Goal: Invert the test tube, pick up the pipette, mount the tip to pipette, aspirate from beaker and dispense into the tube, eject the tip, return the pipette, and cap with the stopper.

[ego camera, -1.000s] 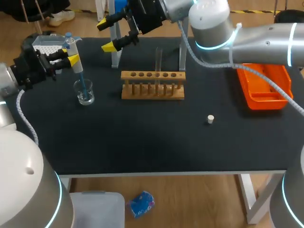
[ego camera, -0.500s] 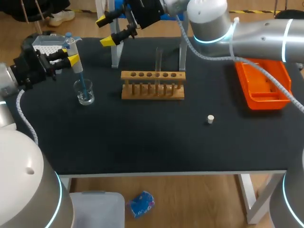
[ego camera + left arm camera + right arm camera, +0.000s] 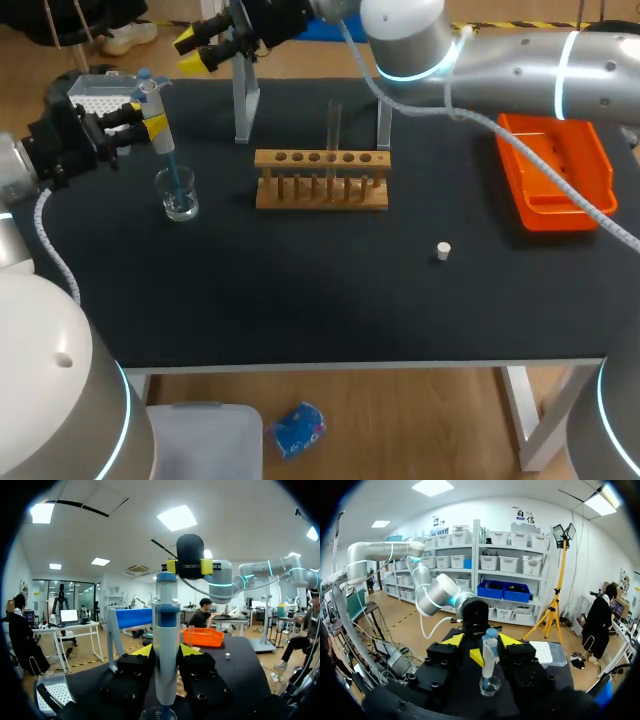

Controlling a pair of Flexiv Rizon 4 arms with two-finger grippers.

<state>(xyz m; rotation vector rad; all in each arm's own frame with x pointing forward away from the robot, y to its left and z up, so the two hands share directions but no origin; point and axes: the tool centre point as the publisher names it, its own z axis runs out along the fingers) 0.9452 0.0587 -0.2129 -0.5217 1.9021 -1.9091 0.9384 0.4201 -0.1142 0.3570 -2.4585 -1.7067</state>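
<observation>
Left hand point(image 3: 148, 116) clamps the white-and-blue plastic pipette point(image 3: 151, 92), tip dipped in the small clear glass beaker point(image 3: 181, 204); right hand point(image 3: 196, 52) gapes empty. A sideways drag could topple the beaker.

worktop point(image 3: 300, 300): matt black, cloth-like | rack point(image 3: 322, 180): pale smooth wood | beaker point(image 3: 180, 203): clear glossy glass | test tube point(image 3: 333, 125): clear glass | tray point(image 3: 511, 172): glossy orange plastic | pipette point(image 3: 157, 122): smooth white and blue plastic

Left gripper point(image 3: 147, 116) fingers clamp pipette point(image 3: 153, 97); right gripper point(image 3: 192, 51) reaching across at far left, fingers spread.
</observation>
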